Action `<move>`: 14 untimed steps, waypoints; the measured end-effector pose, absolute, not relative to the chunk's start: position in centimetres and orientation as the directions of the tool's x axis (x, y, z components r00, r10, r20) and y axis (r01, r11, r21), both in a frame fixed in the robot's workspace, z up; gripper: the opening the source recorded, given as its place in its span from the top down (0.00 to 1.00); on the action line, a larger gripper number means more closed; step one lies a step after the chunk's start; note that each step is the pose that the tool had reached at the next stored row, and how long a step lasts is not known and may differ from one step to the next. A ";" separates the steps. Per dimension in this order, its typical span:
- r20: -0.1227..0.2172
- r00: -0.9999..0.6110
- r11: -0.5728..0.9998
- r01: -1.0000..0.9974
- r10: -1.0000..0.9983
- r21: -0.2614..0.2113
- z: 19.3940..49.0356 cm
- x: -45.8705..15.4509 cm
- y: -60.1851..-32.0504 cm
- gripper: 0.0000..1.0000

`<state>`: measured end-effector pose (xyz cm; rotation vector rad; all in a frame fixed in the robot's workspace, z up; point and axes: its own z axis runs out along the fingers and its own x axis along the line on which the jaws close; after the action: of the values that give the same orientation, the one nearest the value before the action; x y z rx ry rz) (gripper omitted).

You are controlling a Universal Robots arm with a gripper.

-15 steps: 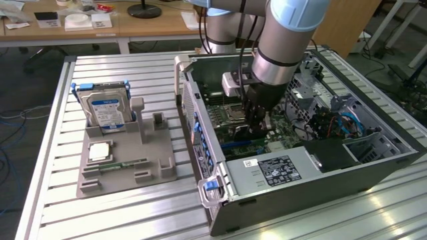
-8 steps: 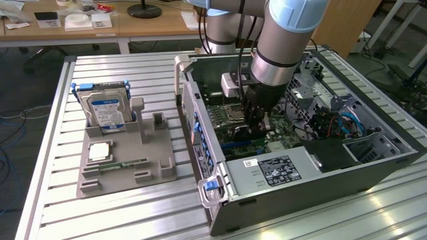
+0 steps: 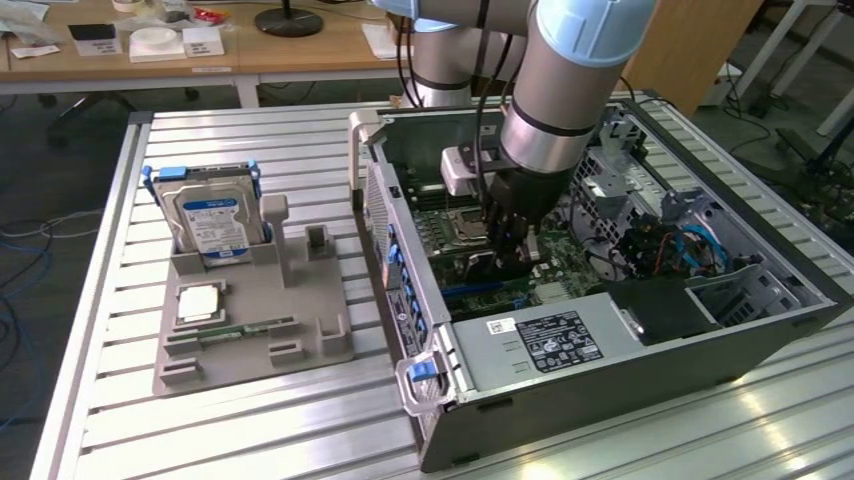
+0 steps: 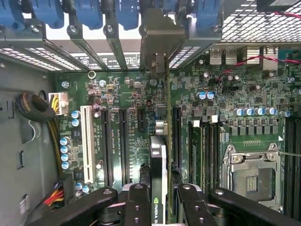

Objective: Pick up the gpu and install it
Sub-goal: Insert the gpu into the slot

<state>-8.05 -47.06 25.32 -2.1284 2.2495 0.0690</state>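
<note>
The fingers (image 4: 141, 207) pinch the gpu (image 4: 158, 174) on edge, one black finger on each face of the card, seen from above in the wrist view. The gripper (image 3: 511, 262) is down inside the open case (image 3: 747, 320), just over the motherboard (image 3: 567, 265). The card stands upright, its thin edge toward the wrist camera, running from between the fingers toward the rear of the case, where its silvery bracket (image 4: 162, 35) sits against the row of slot openings under the blue clips (image 4: 89, 12). It lies in line with a long black slot (image 4: 123, 141) region of the green board; whether it is fully seated I cannot tell. Beside it in the wrist view are a white slot (image 4: 86, 143), memory slots and the bare CPU socket (image 4: 254, 176).

In the exterior view the arm (image 3: 574, 90) comes down from above into the case, which lies on its side on the slatted metal worktop (image 3: 240, 430). To the exterior view's left of the case a grey holder (image 3: 254, 345) carries a hard drive (image 3: 214, 225) standing upright, a CPU (image 3: 200, 302) lying flat and a memory stick (image 3: 247, 328) standing on its long edge
</note>
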 end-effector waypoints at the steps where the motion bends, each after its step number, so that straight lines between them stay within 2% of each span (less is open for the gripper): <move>1: -0.063 -0.055 0.055 -0.998 -0.996 0.002 25.3 -8.1 -47.1 0.73; 14: -0.063 -0.055 0.055 -0.998 -0.996 0.002 24.9 -8.1 -47.1 0.73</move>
<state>-8.05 -47.07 24.91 -2.1281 2.2492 0.0693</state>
